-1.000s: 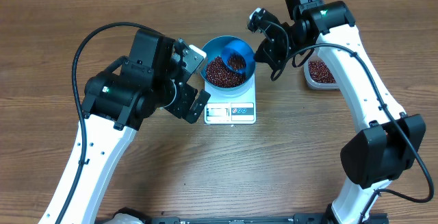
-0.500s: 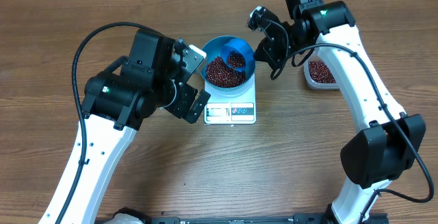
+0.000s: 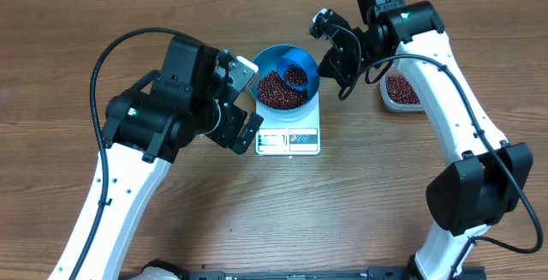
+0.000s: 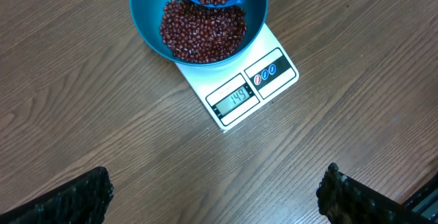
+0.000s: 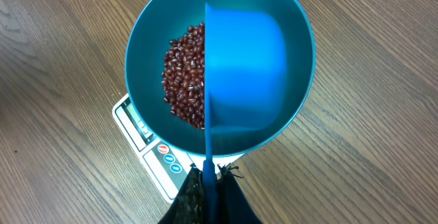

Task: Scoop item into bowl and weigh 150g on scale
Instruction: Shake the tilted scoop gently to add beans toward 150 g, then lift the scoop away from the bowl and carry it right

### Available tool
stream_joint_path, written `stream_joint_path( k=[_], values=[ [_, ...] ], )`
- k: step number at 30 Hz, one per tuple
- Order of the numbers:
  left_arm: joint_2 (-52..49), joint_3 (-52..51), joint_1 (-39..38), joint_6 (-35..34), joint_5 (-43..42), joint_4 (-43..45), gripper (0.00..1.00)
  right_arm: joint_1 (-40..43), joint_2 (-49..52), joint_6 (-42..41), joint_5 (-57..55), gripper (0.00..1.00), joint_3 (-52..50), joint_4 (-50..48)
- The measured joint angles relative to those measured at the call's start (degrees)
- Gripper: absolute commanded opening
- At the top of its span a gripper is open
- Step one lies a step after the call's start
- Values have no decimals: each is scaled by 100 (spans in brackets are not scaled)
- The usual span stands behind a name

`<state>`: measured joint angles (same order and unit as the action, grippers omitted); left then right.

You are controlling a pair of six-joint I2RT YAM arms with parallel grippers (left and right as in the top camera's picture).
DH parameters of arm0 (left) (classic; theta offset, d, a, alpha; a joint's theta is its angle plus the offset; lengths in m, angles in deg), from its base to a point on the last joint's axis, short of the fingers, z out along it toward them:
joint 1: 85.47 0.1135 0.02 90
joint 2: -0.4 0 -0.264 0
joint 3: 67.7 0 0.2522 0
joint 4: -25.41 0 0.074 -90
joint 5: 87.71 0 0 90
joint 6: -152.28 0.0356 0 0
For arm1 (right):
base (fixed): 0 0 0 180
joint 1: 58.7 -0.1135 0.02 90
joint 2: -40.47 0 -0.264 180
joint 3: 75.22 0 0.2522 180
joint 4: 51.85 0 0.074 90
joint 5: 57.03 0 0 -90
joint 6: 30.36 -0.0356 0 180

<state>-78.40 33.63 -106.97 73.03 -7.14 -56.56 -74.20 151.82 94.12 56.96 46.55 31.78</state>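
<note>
Brown wooden worktop [image 3: 51,57] being seen from above. Small flat white square scale [image 3: 288,140] being supported near centre. Large round blue bowl [image 3: 267,60] being carried on scale. Small dark red-brown beans [image 3: 276,92] being heaped inside bowl. Small blue handled scoop [image 5: 246,66], beans inside, being held over bowl by right tool [image 5: 207,186], pinched tight on handle. Left tool [image 3: 248,100] being held spread wide, empty, just left of bowl. Clear plastic rounded tub [image 3: 401,92] of beans being shown at right, apart from scale.
</note>
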Motion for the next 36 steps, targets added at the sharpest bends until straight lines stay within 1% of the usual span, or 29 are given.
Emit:
stream_joint_path(
  k=[18,29,32,36],
  values=[
    [0,0,0,0,0,0,100,-2,0,0,-2,4,0,4],
    [0,0,0,0,0,0,100,0,0,-199,24,4,0,17],
    [0,0,0,-2,0,0,100,20,0,-273,291,4,0,15],
    [0,0,0,0,0,0,100,188,0,-442,1003,4,0,9]
  ],
)
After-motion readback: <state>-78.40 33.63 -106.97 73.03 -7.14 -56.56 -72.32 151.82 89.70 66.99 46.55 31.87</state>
